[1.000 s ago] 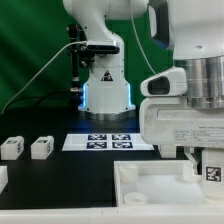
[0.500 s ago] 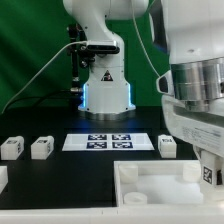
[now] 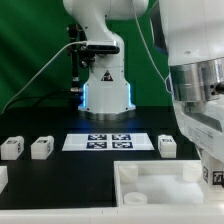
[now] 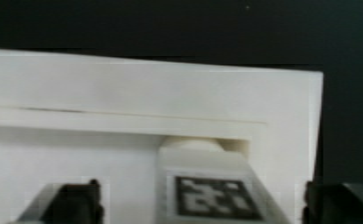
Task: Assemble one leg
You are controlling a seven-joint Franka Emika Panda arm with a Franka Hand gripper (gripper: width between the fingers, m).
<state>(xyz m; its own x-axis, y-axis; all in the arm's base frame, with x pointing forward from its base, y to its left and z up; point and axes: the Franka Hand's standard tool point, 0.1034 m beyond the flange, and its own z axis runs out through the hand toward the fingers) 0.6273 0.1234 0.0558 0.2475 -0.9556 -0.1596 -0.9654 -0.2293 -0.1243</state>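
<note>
Exterior view: the white robot arm (image 3: 195, 85) fills the exterior view's right. Its two-finger gripper (image 3: 210, 168) hangs low over the right-hand part of the large white square panel with a raised rim (image 3: 150, 186). This panel lies at the front of the black table (image 3: 60, 170). The leg (image 3: 213, 176), a small white plastic block with a black-and-white square tag, shows just under the gripper body at the picture's right edge. The set of the fingers cannot be read here. Three identical blocks stand on the table. The first spare leg (image 3: 12, 148) and the second spare leg (image 3: 41, 148) sit side by side at the exterior view's left. The third spare leg (image 3: 168, 146) sits just beside the right end of the marker board (image 3: 68, 143). Wrist view: the leg (image 4: 210, 185) stands against the panel (image 4: 89, 90) with its tag face toward the camera. It is midway between the two dark fingers (image 4: 75, 200). The fingers are spread wide. Pale panel surface shows on both sides of the leg, so neither finger touches it. A rounded white form lies just beyond the leg. Whether this is part of the leg or a socket in the panel cannot be determined.
</note>
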